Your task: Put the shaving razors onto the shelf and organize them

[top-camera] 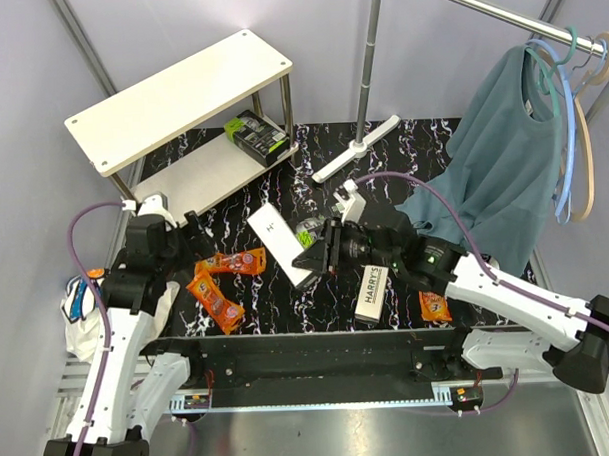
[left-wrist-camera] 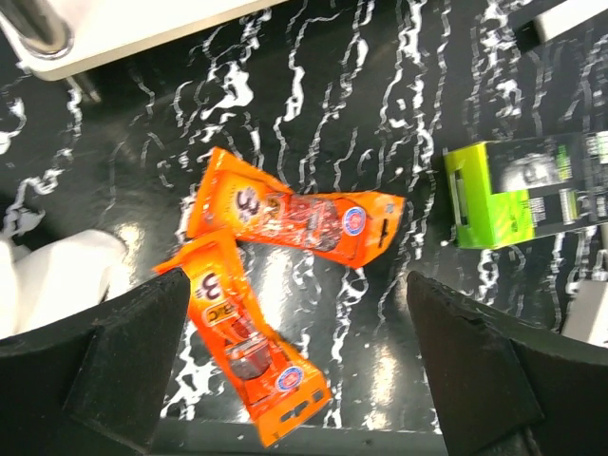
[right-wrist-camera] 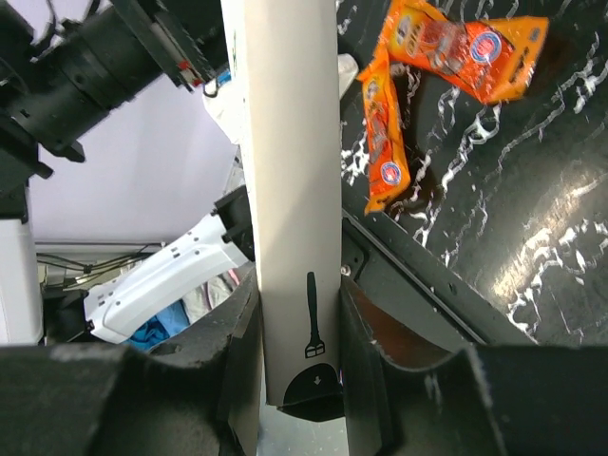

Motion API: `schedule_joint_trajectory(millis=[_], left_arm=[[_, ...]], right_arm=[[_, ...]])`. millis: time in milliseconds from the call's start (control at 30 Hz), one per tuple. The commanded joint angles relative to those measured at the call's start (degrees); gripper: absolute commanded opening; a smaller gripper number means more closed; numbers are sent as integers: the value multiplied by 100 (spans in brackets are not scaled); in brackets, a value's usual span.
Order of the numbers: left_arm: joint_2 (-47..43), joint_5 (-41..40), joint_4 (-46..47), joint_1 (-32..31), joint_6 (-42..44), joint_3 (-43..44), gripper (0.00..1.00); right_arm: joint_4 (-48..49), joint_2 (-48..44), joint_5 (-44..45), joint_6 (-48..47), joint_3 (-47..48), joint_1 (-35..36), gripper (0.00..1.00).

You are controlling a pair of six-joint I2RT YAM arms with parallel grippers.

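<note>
The shelf stands at the back left, with a bare top board (top-camera: 180,97) and a lower board (top-camera: 198,177). A black-and-green pack (top-camera: 256,137) lies on the lower board. My right gripper (top-camera: 316,258) is shut on a white H+ box (top-camera: 278,241), holding it by its black end in the right wrist view (right-wrist-camera: 290,190). A second white box (top-camera: 372,293) lies flat beneath that arm. My left gripper (left-wrist-camera: 299,361) is open above two orange packets (left-wrist-camera: 294,214) (left-wrist-camera: 247,347) on the black table. Another green pack (left-wrist-camera: 527,190) lies to their right. A third orange packet (top-camera: 434,306) lies at the front right.
A white T-shaped rack foot (top-camera: 357,151) and its metal pole (top-camera: 371,56) stand behind the middle. A teal shirt (top-camera: 502,161) and hangers (top-camera: 581,108) hang from the rail at the right. White and blue cloth (top-camera: 82,311) lies off the table's left edge.
</note>
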Motion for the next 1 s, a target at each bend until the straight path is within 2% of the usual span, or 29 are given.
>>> schedule_joint_trajectory(millis=[0, 267, 467, 567, 633, 667, 700, 733, 767, 800, 867, 933, 967], left_arm=[[91, -214, -115, -24, 230, 297, 99], [47, 85, -212, -24, 414, 438, 99], [12, 252, -212, -24, 529, 456, 99], [65, 252, -168, -24, 625, 456, 99], [56, 252, -159, -24, 687, 464, 99], [21, 383, -150, -24, 705, 464, 99], [12, 393, -133, -24, 722, 464, 99], [-5, 402, -115, -24, 731, 473, 99], [-31, 402, -115, -24, 731, 456, 99], [-32, 376, -106, -24, 731, 447, 99], [-23, 366, -62, -24, 705, 412, 99], [-5, 419, -10, -24, 714, 385, 99], [-5, 437, 8, -24, 731, 377, 99]], right_arm=[[69, 432, -227, -381, 1102, -86, 27], [-265, 1646, -1263, -759, 2835, -700, 27], [-870, 3060, -2098, -1058, 4891, -1132, 27], [-1178, 4183, -2485, -1049, 6103, -1263, 27], [-1616, 4721, -2669, -1040, 7262, -1299, 27], [-1828, 5359, -2705, -1040, 7771, -1299, 28], [-2056, 5713, -2749, -1023, 8907, -1299, 27], [-2372, 6065, -2871, -910, 9493, -1308, 28], [-2418, 6712, -2942, -778, 10491, -1325, 28], [-2401, 6988, -3056, -603, 10866, -1334, 28], [-1920, 7419, -3171, -23, 11125, -1369, 28], [-1086, 7326, -3180, 373, 10697, -1361, 28], [-787, 7255, -3145, 479, 10155, -1369, 28]])
